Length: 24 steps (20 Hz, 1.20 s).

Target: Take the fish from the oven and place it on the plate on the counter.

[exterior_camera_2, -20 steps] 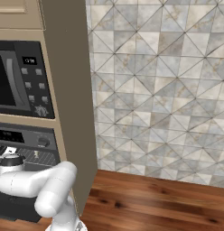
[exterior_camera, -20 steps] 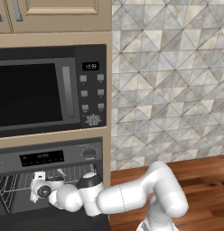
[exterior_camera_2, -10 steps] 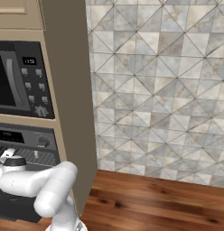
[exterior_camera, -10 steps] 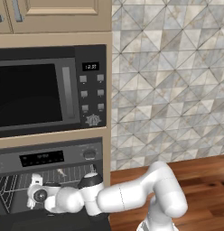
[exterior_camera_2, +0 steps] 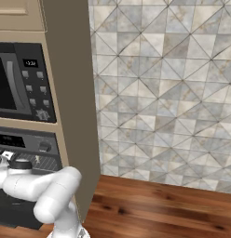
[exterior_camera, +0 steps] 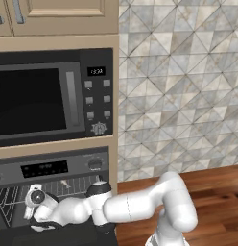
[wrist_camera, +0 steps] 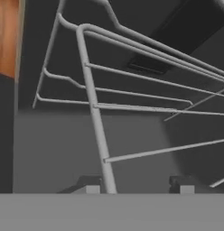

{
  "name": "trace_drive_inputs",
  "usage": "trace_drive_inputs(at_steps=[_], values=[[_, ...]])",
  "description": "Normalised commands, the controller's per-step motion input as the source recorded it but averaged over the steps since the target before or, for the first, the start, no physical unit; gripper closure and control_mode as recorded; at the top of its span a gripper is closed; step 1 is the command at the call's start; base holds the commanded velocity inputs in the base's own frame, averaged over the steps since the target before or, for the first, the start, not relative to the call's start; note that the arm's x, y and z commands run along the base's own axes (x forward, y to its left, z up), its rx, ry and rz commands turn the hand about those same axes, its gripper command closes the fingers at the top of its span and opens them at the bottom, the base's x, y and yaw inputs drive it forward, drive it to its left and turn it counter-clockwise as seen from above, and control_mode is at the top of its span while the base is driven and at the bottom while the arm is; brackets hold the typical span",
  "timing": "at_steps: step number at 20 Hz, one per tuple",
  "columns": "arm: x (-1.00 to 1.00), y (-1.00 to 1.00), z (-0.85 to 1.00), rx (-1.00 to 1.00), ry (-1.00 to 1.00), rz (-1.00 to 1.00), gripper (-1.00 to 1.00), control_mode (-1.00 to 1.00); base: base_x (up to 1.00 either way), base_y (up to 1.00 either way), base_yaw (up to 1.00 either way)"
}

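The oven [exterior_camera: 53, 168] stands open below the black microwave-like unit, its wire racks [wrist_camera: 132, 108] bare in the hand view. My arm reaches from the right into the cavity, and my gripper [exterior_camera: 35, 211] is low at the left of the opening. In the hand view the gripper [wrist_camera: 136, 188] is open with nothing between its two tips but one rack wire, just right of the left tip. A small pale sliver that may be the fish [exterior_camera: 65, 183] lies on the rack to the right of my hand. The plate is out of view.
The microwave-like unit [exterior_camera: 49, 101] sits right above the oven in a beige cabinet column. The reddish-brown wood counter [exterior_camera: 217, 192] runs to the right under a tiled wall [exterior_camera: 178, 86]. In the hand view the oven's dark back wall [wrist_camera: 145, 45] lies behind the rack wires.
My hand has moved left and lower inside the oven opening. The forearm has drawn back slightly to the right.
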Motion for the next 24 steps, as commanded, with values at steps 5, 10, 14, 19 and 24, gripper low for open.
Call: trace_drive_inputs(at_steps=[5, 10, 14, 19, 24], values=[[-0.54, -0.02, -1.00, -0.05, 0.11, 0.02, 1.00, -1.00, 0.00, 0.00, 0.00], [-0.78, -0.10, -1.00, -0.04, 0.00, 0.01, 1.00, -1.00, 0.00, 0.00, 0.00], [-0.99, -0.19, -1.00, -0.03, 0.00, 0.00, 1.00, -1.00, 0.00, 0.00, 0.00], [-1.00, -0.20, -1.00, -0.05, 0.00, 0.00, 1.00, -1.00, 0.00, 0.00, 0.00], [-1.00, -0.17, -1.00, -0.06, 0.00, 0.00, 1.00, -1.00, 0.00, 0.00, 0.00]])
